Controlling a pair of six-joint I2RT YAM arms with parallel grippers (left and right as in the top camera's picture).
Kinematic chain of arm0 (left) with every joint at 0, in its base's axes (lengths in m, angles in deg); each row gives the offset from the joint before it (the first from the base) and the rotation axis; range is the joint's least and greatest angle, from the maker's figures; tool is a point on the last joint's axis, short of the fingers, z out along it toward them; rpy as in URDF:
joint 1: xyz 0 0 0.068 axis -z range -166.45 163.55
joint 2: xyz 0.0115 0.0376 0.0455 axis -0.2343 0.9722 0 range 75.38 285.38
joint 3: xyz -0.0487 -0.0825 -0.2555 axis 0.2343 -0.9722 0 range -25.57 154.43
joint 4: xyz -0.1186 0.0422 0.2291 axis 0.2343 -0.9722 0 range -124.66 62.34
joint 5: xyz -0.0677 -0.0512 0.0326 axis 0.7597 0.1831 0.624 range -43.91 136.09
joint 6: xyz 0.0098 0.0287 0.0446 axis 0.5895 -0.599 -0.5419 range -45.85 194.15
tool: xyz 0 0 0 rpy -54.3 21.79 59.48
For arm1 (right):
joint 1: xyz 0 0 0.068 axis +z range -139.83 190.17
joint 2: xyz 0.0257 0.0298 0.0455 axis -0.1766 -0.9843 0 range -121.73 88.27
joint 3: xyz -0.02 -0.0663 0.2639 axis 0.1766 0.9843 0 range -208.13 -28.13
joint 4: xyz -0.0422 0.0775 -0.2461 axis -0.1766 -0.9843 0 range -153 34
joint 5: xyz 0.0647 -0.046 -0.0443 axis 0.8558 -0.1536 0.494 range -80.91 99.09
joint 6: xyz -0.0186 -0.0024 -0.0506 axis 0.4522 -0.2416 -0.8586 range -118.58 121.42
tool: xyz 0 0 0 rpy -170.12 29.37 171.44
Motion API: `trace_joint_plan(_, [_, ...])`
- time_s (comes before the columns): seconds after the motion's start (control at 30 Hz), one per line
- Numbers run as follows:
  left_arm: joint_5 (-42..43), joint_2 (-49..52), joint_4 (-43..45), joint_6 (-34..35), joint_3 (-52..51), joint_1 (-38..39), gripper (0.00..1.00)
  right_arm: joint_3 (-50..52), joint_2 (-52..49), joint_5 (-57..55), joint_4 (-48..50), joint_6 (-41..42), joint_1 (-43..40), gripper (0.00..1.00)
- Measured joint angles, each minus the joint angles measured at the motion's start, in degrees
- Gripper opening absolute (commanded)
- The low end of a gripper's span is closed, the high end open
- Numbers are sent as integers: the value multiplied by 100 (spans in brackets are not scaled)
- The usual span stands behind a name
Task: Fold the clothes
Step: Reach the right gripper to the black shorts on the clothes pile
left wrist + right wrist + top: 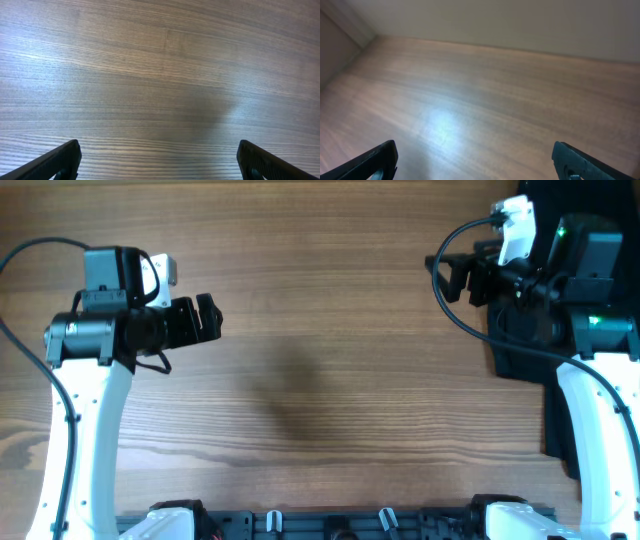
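At the near edge of the brown wood-grain table, a matte surface with fine straight lines running left to right, stand the dark bases of the two arms, with smooth white plastic links rising from them. Farther in over the table's left side, the left gripper of black, blocky hard plastic points toward the table's middle. Its jaws are spread wide apart with nothing between them, and the left wrist view shows only bare grain between the two dark fingertips. Over the table's far right part, the right gripper is likewise spread wide and holds nothing, with a black cable looping beside it and small green lights glowing on its arm. The plain black fabric shorts lie along the table's right edge up to its far right corner, a soft dark mass largely hidden under the right arm, so their shape cannot be made out.
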Motion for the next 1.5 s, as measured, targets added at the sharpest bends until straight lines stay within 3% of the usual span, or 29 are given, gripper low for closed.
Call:
trace_joint_plan(0.17, [-15,225,59,0,9,0,100,-20,0,-522,50,33,0,100])
trace_joint_plan(0.3, [15,238,129,0,9,0,100,-46,-155,-2170,-122,518,-4,94])
trace_joint_plan(0.4, [33,238,195,-2,9,0,100,-90,-850,-3405,-437,964,-181,93])
trace_joint_plan(0.5, [31,238,310,0,9,0,100,-105,-1620,-3803,-726,1228,-350,92])
trace_joint_plan(0.63, [33,238,358,0,9,0,100,-101,-2647,-4026,-960,1692,-568,92])
trace_joint_plan(0.77, [31,238,363,-2,9,0,100,-101,-2924,-4024,-811,1899,-903,89])
trace_joint_plan(1.13, [31,238,474,0,9,0,100,-101,-3534,-3401,72,1447,-1394,68])
trace_joint_plan(1.33, [31,238,487,0,9,0,100,-101,-3845,-3425,503,1375,-1394,65])
trace_joint_plan(1.5, [31,238,490,-2,9,0,100,-101,-3908,-3582,608,1349,-1401,46])
